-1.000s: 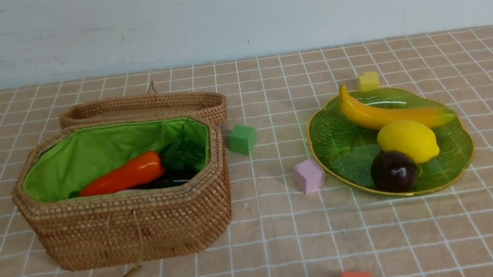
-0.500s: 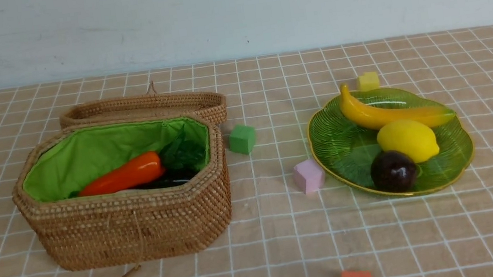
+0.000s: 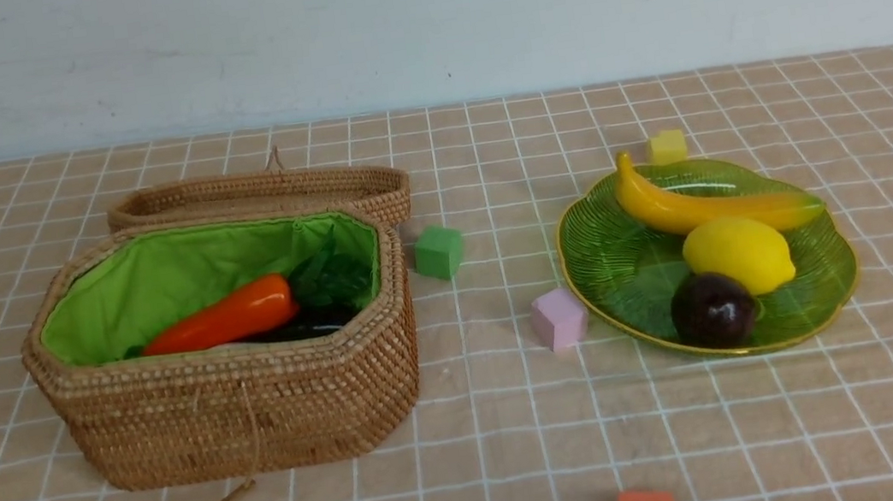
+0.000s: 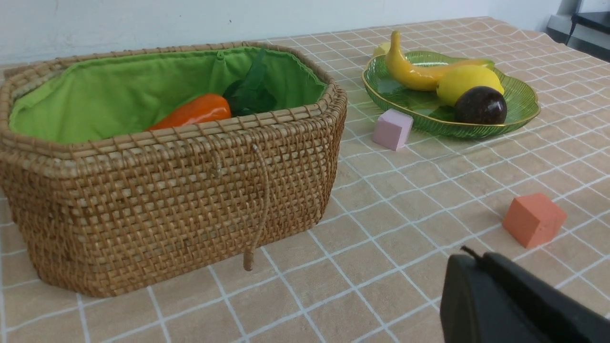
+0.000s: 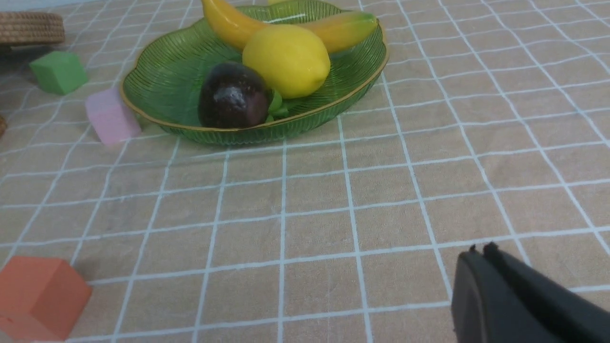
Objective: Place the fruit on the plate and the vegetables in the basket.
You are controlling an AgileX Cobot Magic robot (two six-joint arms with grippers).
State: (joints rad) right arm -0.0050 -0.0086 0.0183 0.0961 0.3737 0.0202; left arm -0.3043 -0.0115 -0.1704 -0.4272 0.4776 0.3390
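Basket [image 3: 244, 415] holds red pepper; plate [image 3: 612, 263] holds banana [image 3: 691, 205], lemon [image 3: 738, 253], mangosteen [image 3: 713, 310]; both pincers pressed together.

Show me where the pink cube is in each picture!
Front view: the pink cube sits right of centre, just left of the plate.
Left wrist view: the pink cube is at upper right, between the basket and the plate.
Right wrist view: the pink cube is at upper left, beside the plate.
Shared landmark: the plate.
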